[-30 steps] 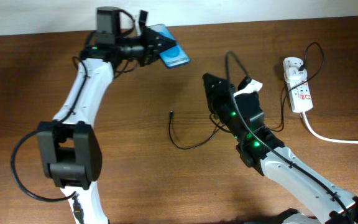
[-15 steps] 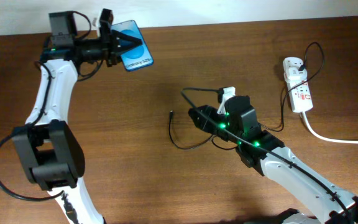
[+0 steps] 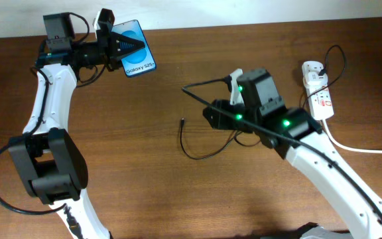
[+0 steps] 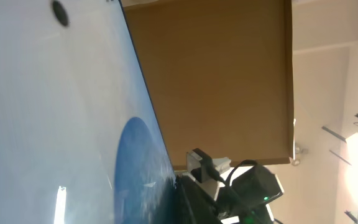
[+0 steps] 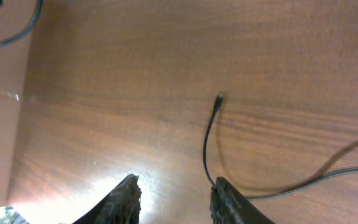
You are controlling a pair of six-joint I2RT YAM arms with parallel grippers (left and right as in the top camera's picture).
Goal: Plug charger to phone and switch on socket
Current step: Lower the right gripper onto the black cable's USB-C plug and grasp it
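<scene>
The phone [image 3: 135, 58], blue screen reading "Galaxy S25", hangs above the table's back left with my left gripper [image 3: 119, 48] shut on it. Its pale blue screen [image 4: 55, 124] fills the left of the left wrist view. The charger's thin black cable [image 3: 201, 155] loops on the wood at mid-table, its connector tip [image 3: 182, 122] lying free. My right gripper [image 3: 209, 115] hovers just right of that tip, open and empty. In the right wrist view the tip [image 5: 219, 98] lies ahead of the gripper [image 5: 176, 200], and the cable [image 5: 206, 146] runs down beside the right finger. The white socket [image 3: 318, 93] sits at the back right.
The socket's thick white cord [image 3: 360, 148] trails off the right edge. More of the black charger cable [image 3: 337, 56] arcs over the socket. The table's far edge [image 3: 244, 26] meets a pale wall. Bare wood [image 3: 158, 192] spreads along the front.
My left arm has swung left, carrying the phone from back centre to back left. My right gripper has turned and moved left toward the connector tip, its arm rising.
</scene>
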